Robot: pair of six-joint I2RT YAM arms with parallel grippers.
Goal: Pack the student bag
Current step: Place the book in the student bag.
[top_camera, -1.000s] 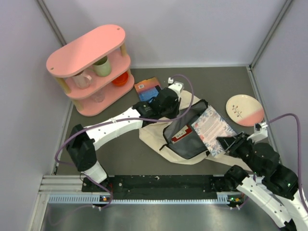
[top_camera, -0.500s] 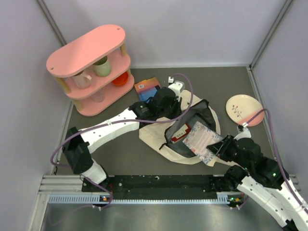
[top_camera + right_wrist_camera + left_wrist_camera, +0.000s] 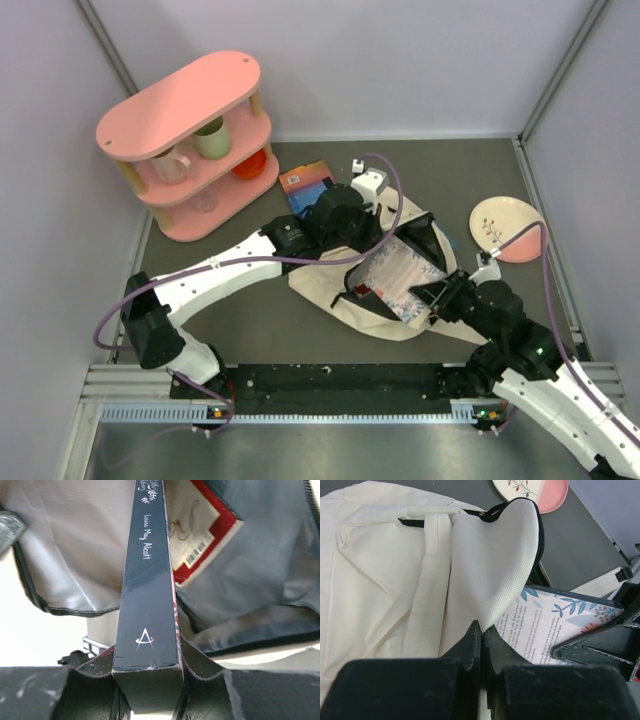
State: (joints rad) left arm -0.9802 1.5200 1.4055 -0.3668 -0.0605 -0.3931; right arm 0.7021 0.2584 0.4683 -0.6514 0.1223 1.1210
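Top view: the cream student bag (image 3: 325,290) lies on the counter (image 3: 250,320), mouth gaping, with the right end effector (image 3: 440,297) gripping a floral book (image 3: 395,272) that's half inside. Left wrist: the left end effector (image 3: 481,631) is clamped on the bag's lip, so I'd lift it taut. Right wrist: slide the spine straight in beside the red book (image 3: 200,535), since the grey lining looks slack.

Dark-spined book (image 3: 147,580) at student bag (image 3: 65,545) mouth

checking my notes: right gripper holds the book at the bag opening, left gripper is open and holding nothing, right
No: the left gripper is shut on the flap of the student bag, per the left wrist view. The right gripper does hold the book at the opening.
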